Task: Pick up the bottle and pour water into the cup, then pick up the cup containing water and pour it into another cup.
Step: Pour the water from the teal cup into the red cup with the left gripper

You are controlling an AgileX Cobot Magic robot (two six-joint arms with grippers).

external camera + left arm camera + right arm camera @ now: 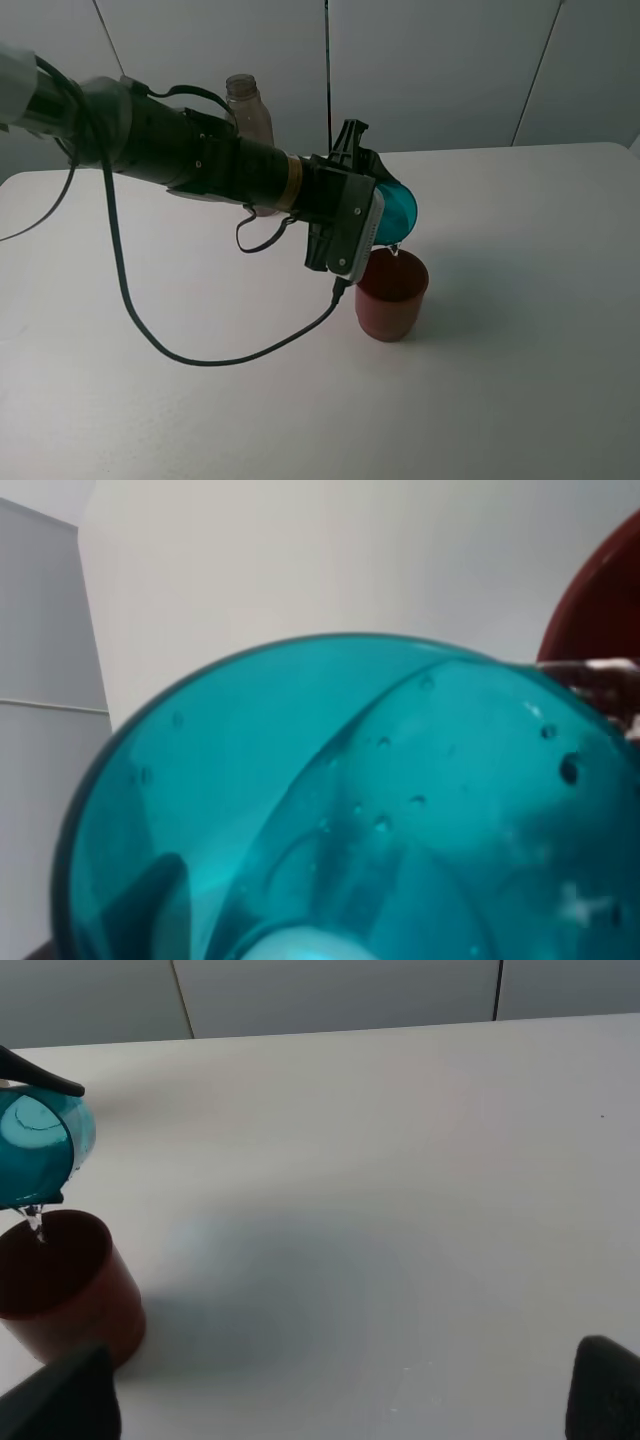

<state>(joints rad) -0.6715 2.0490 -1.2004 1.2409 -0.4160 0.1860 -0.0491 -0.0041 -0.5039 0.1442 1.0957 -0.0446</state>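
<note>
My left gripper [372, 200] is shut on the teal cup [398, 212] and holds it tipped on its side above the red-brown cup [392, 295]. A thin trickle of water [35, 1222] falls from the teal cup [40, 1145] into the red cup [60, 1280]. In the left wrist view the teal cup [330, 810] fills the frame, with drops on its wall, and the red cup's rim [600, 610] shows at the edge. The bottle [250, 105] stands upright behind the left arm, partly hidden by it. My right gripper [330, 1400] is open and empty, high over the table, away from the cups.
The white table [520, 380] carries only the red cup and the bottle. A black cable [200, 355] hangs from the left arm down onto the table. Grey wall panels [450, 70] stand behind the table's far edge.
</note>
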